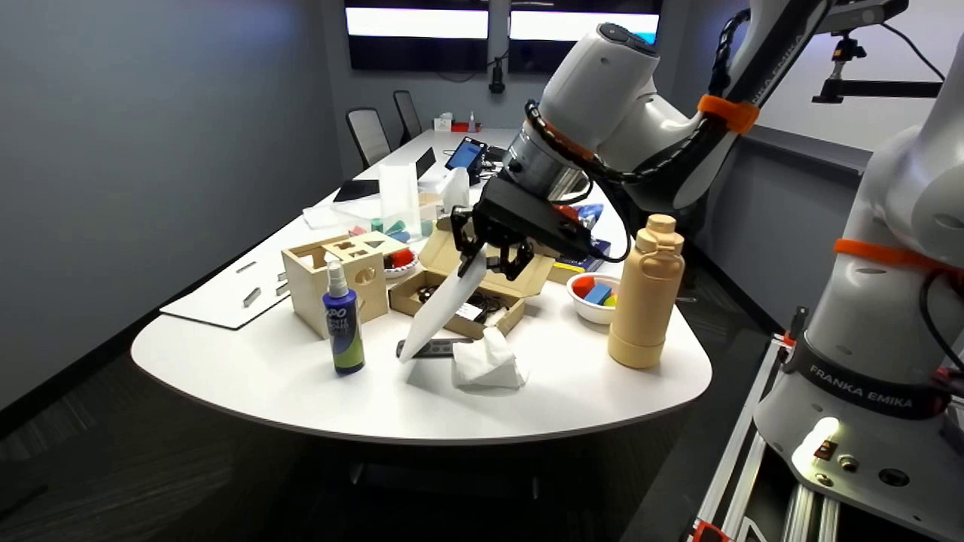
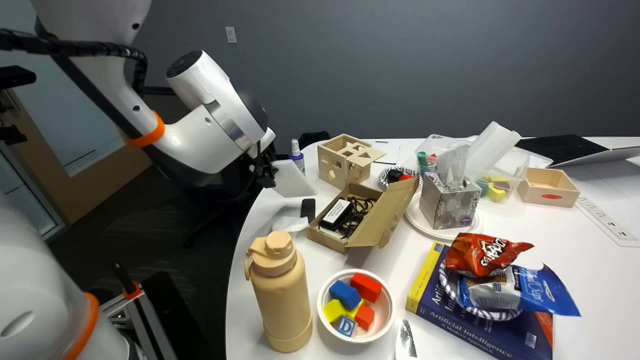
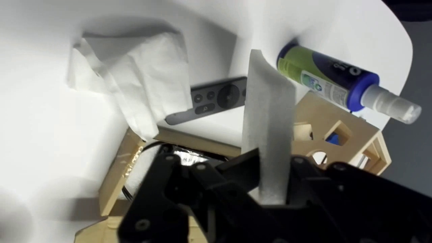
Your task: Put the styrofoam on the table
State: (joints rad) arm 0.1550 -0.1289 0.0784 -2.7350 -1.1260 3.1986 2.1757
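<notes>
The styrofoam (image 1: 446, 305) is a long, flat, matte white piece with angular edges. It also shows in an exterior view (image 2: 292, 180) and in the wrist view (image 3: 270, 111). My gripper (image 1: 486, 257) is shut on its upper end, with a finger on each side in the wrist view (image 3: 274, 168). The piece hangs tilted, its free end pointing down toward the near end of the white table (image 1: 422, 410). The free end appears close above the tabletop; I cannot tell the exact gap. It hides part of a grey remote (image 3: 219, 99).
A crumpled white tissue (image 1: 488, 360) lies beside the remote. An open cardboard box (image 2: 340, 242) with cables stands behind. A spray bottle (image 1: 343, 324) and a wooden shape box (image 1: 309, 286) stand on one side, a tan bottle (image 1: 648, 293) and block bowl (image 1: 589, 312) on the other.
</notes>
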